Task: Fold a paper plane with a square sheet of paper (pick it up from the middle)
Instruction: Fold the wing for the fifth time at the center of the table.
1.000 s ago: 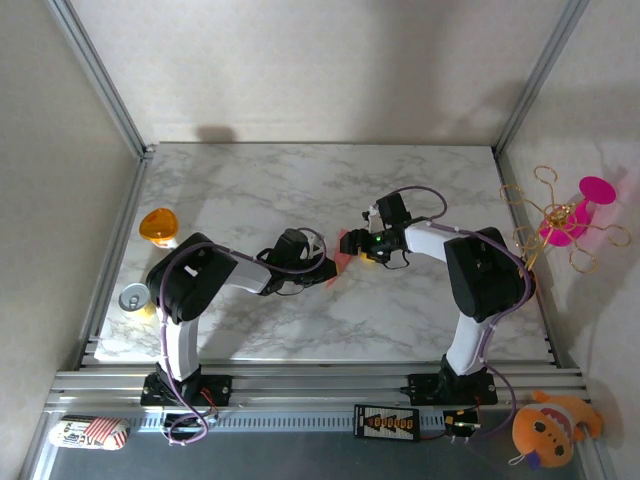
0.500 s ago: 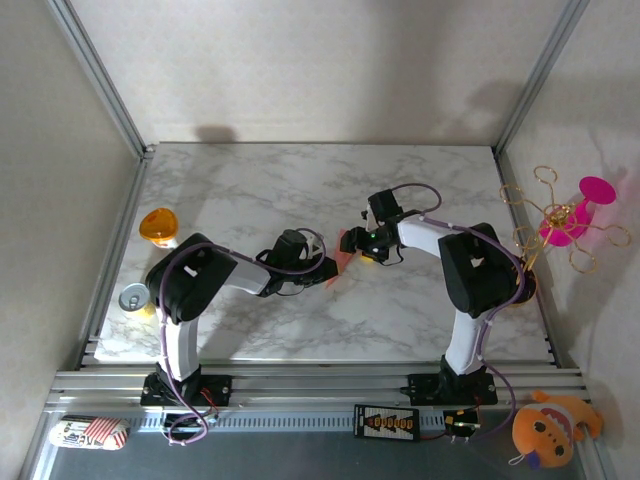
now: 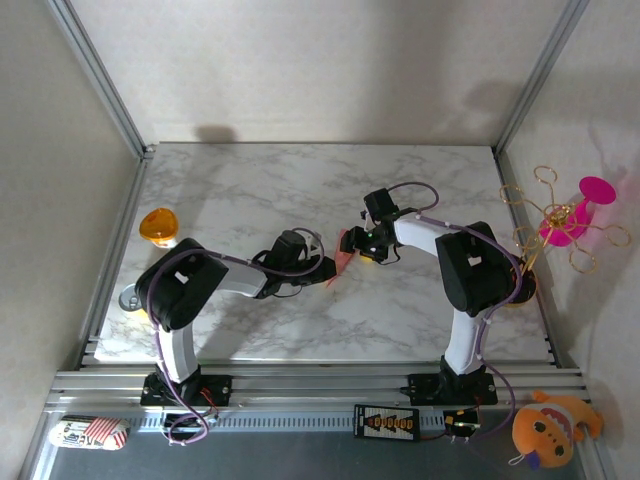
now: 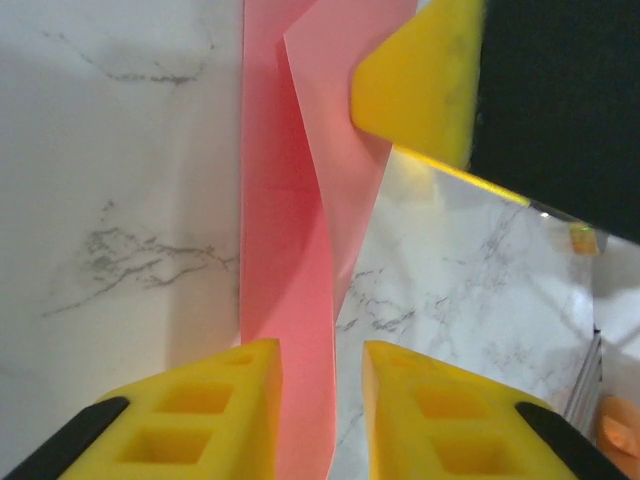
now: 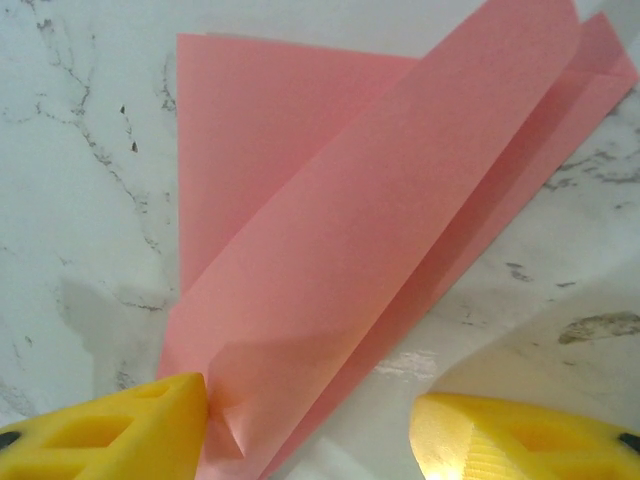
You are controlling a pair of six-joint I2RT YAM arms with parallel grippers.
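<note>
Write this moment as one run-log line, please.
paper: creased, partly folded | left hand: open, astride paper | right hand: open, astride paper

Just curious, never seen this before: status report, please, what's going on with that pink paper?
Left end effector slightly open, straddling the folded pink paper. Right end effector open around its other end. Nothing blocking.

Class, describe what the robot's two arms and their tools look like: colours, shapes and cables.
The left arm and the right arm have white links between bulky black joints, with thin purple cables looping alongside. The left tool and the right tool have black bodies and bright yellow fingers with squarish moulded hollows.
</note>
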